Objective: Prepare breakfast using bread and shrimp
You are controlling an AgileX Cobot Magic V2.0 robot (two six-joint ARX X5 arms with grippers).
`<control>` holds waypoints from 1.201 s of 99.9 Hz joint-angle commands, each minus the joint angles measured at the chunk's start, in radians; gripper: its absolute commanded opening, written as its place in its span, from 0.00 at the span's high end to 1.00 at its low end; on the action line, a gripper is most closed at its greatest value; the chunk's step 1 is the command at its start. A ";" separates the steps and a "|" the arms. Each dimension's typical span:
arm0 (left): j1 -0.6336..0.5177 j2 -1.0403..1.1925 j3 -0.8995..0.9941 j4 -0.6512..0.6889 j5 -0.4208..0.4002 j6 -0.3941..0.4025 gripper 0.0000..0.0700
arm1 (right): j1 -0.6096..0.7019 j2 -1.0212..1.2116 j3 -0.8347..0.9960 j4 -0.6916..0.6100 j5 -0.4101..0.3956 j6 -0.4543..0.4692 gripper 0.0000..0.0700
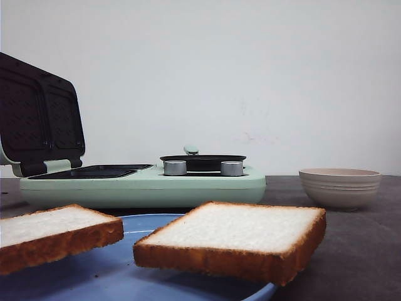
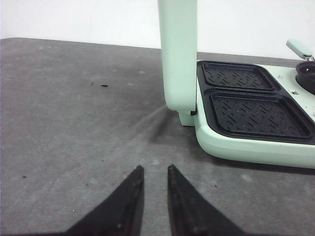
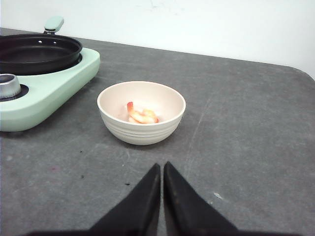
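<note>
A: Nearest?
B: Two bread slices (image 1: pixel 235 238) (image 1: pixel 53 235) lay on the blue plate (image 1: pixel 125 276), one overhanging its rim.
A: Grippers?
B: Left gripper (image 2: pixel 154 172) slightly parted, right gripper (image 3: pixel 162 167) closed, both empty over bare table (image 3: pixel 246 147).
A: Farther?
B: Shrimp (image 3: pixel 141 115) sat in the bowl (image 3: pixel 141 132), beside the green cooker (image 1: pixel 144 185), lid (image 1: pixel 39 116) raised.

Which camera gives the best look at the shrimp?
The right wrist view: it looks down into the bowl, where the shrimp lies. The front view shows only the bowl's outside, hiding the shrimp. The left wrist view shows neither.
</note>
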 commanded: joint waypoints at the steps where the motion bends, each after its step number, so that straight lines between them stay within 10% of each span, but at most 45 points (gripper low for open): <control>1: -0.001 -0.001 -0.018 -0.003 -0.002 0.003 0.98 | 0.000 0.001 -0.003 0.021 0.000 -0.003 1.00; 34: -0.001 -0.002 -0.018 -0.002 0.001 -0.017 0.98 | 0.002 0.001 -0.003 0.201 -0.024 0.107 1.00; 75: -0.001 -0.001 -0.016 -0.002 0.090 -0.446 0.98 | 0.002 0.001 -0.002 0.287 -0.031 0.586 1.00; 92: -0.001 -0.001 0.011 -0.003 0.234 -0.479 0.98 | 0.002 0.001 0.014 0.282 -0.131 0.645 1.00; 120: -0.001 0.122 0.245 -0.014 0.225 -0.460 0.98 | 0.000 0.048 0.199 0.147 -0.156 0.555 1.00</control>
